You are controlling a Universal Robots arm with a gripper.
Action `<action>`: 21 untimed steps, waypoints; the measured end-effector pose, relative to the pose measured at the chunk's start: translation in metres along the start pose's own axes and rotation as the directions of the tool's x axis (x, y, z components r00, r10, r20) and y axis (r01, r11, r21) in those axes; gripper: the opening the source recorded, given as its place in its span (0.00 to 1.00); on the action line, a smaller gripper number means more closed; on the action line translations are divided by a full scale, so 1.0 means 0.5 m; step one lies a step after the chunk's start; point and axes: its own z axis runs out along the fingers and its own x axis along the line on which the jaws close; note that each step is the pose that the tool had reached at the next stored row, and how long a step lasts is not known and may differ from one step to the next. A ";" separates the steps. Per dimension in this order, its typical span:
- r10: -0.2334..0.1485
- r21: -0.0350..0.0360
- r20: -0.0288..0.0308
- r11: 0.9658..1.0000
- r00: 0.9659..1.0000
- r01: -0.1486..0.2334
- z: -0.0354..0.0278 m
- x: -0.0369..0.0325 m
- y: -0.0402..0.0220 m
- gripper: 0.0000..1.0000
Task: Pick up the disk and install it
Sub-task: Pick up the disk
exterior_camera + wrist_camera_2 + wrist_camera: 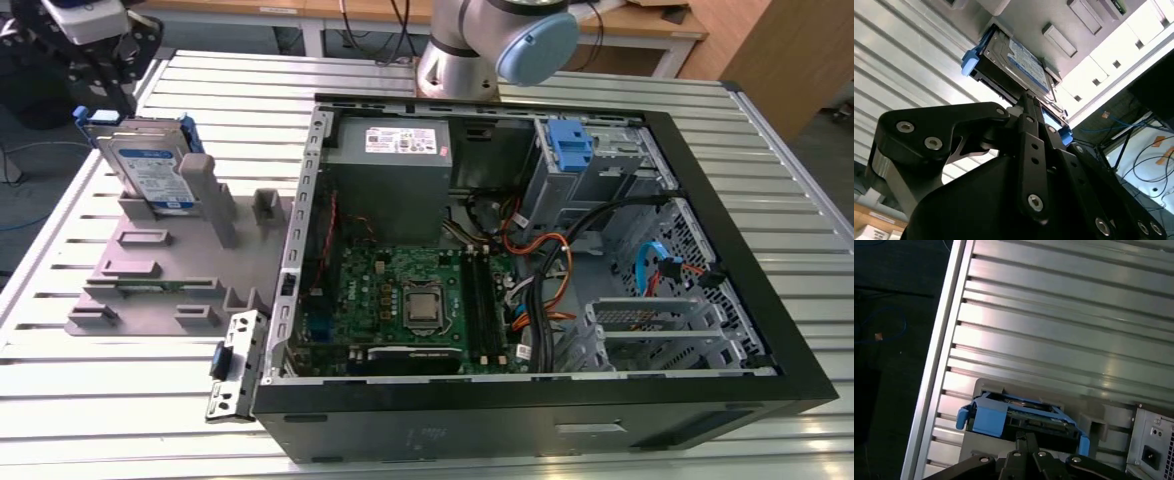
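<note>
The disk [158, 170] is a silver hard drive with a white-and-blue label and a blue carrier frame. It stands on edge in a slot of the grey holder [147, 270] at the exterior view's left. My gripper [104, 55] hangs just above it near the table's far corner. In both wrist views the black fingers meet at their tips, and the gripper [1026, 97] [1026, 436] looks shut with nothing between them. They sit right over the upper edge of the disk [1021, 60] [1019, 415].
The open computer case [747, 300] lies at the exterior view's right, with motherboard [414, 300], cables and a grey power-supply box [394, 150] [1154, 450] inside. A blue clip [571, 145] stands in the drive bay. The slatted metal table [1064, 320] ends beside the holder.
</note>
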 end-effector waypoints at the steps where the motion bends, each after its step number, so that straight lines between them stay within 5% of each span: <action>1: -0.018 0.000 -0.001 1.000 1.000 0.018 0.000 0.000 0.000 0.11; 5: -0.091 0.000 -0.004 0.996 0.996 0.091 0.002 0.000 0.000 0.11; 11: -0.203 0.000 -0.009 0.979 0.979 0.203 0.003 0.000 0.000 0.11; 16: -0.292 -0.001 -0.013 0.956 0.956 0.292 0.005 0.000 0.000 0.11; 21: -0.377 -0.002 -0.017 0.926 0.926 0.377 0.006 0.000 0.000 0.11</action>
